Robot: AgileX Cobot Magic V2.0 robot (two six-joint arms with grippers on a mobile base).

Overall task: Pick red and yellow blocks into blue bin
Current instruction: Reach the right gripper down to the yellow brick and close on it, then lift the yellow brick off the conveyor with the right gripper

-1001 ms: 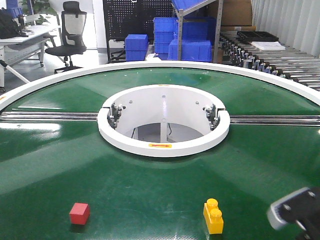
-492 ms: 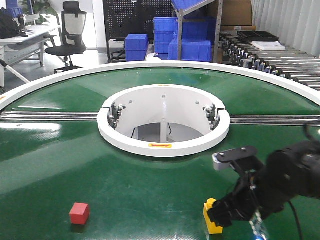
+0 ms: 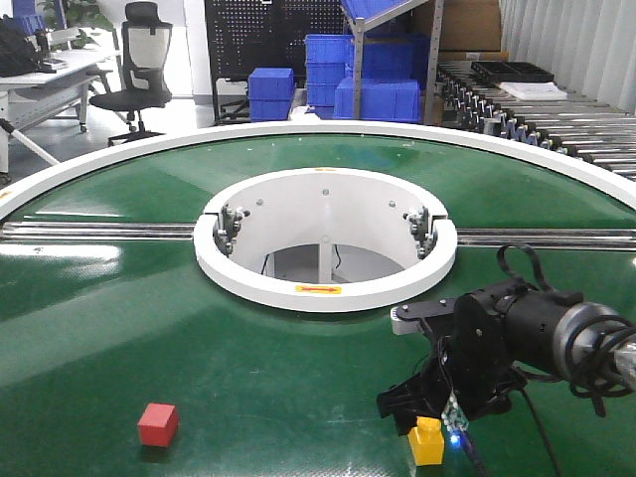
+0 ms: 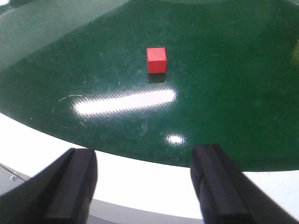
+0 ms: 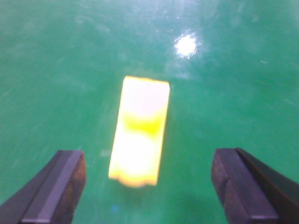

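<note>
Got a big green round table [image 3: 298, 378] here. Seeing the right gripper [image 5: 148, 186] spread wide and empty, hanging over the yellow brick [image 5: 140, 130] on the green, probably not touching, kinda blurry. Same for the left gripper [image 4: 145, 182]: wide open, empty, back by the white rim, red cube [image 4: 156, 59] well ahead.

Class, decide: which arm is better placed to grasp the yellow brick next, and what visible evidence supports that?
Right. Its open end effector hangs over the yellow brick, straddling it. The left end effector is open too, but sits back over the white rim, facing the red cube.
</note>
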